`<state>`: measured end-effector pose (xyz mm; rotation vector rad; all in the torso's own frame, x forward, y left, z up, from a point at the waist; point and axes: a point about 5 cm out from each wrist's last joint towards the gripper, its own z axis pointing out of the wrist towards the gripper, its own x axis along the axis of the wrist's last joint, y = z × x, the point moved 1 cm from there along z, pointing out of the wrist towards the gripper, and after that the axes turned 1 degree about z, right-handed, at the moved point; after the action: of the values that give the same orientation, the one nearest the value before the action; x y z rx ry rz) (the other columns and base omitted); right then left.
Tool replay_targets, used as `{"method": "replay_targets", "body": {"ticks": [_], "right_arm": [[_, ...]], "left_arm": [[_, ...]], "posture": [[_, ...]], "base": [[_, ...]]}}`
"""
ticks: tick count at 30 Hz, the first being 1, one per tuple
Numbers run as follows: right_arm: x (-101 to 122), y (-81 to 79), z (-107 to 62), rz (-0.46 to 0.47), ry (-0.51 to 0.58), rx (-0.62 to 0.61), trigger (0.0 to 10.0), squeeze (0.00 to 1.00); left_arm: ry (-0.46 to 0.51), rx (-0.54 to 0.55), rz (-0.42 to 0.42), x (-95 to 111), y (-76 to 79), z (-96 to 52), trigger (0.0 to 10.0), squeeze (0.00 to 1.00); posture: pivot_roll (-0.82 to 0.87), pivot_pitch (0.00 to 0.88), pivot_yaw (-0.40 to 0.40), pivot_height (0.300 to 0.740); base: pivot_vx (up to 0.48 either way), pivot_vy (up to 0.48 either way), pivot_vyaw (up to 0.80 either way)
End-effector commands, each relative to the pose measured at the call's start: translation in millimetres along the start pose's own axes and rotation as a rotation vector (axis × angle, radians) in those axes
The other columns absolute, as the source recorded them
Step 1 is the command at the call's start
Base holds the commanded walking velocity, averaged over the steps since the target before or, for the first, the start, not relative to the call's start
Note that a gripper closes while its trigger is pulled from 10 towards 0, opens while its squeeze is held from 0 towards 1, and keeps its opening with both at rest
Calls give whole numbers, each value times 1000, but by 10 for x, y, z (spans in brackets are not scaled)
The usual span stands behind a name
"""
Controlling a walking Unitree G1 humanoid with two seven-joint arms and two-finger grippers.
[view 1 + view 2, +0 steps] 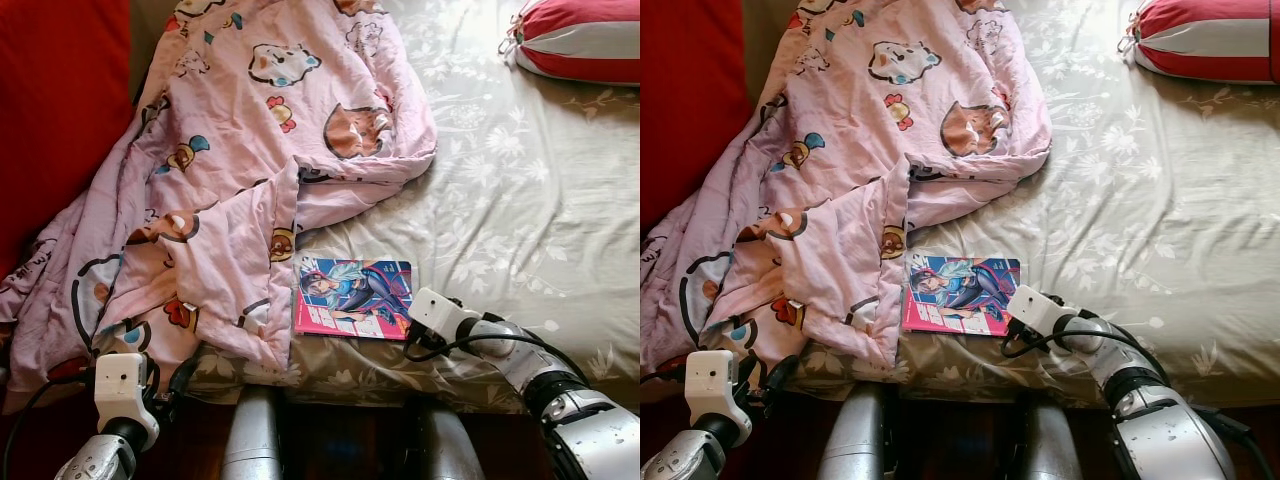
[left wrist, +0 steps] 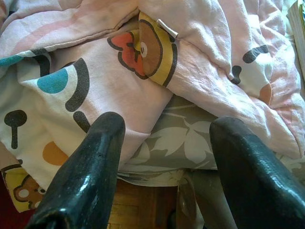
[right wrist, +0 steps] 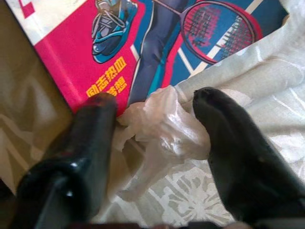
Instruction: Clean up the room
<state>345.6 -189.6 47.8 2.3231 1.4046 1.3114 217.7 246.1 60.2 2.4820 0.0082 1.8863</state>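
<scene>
A book with a cartoon cover (image 1: 352,297) lies flat near the bed's front edge, next to a rumpled pink cartoon blanket (image 1: 250,150). My right gripper (image 3: 155,102) is at the book's front right corner, open. A crumpled bit of clear plastic wrap (image 3: 162,124) sits between its fingers (image 3: 90,138) on the sheet. My left gripper (image 2: 167,126) is low at the bed's front left edge, open. It points at the blanket's hanging hem (image 2: 95,86), with nothing between its fingers.
The bed has a grey-green floral sheet (image 1: 520,220). A red-and-white striped pillow (image 1: 580,40) lies at the far right. A large red cushion or panel (image 1: 50,120) stands along the left. Wooden floor (image 2: 138,210) shows under the bed's edge.
</scene>
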Motion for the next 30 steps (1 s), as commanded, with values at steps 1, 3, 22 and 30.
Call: {"method": "replay_targets", "body": {"ticks": [1,3,22,30], "right_arm": [[-114,-115,7,16,-46,29,0,0],[-116,-139,13,18,-45,36,0,0],[-162,-256,37,34,-68,55,0,0],[-205,-235,30,91,-83,3,0,0]], "left_arm": [[-23,21,6,-33,-71,-70,10000,0],[-24,21,5,-31,-69,-80,10000,0],[-41,16,8,-55,-61,-91,10000,0],[-37,12,14,-36,-67,-53,10000,0]], "posture": [[307,286,46,602],[311,295,47,602],[316,283,53,602],[316,270,59,602]], "base": [[0,0,0],[0,0,0],[0,0,0],[0,0,0]]}}
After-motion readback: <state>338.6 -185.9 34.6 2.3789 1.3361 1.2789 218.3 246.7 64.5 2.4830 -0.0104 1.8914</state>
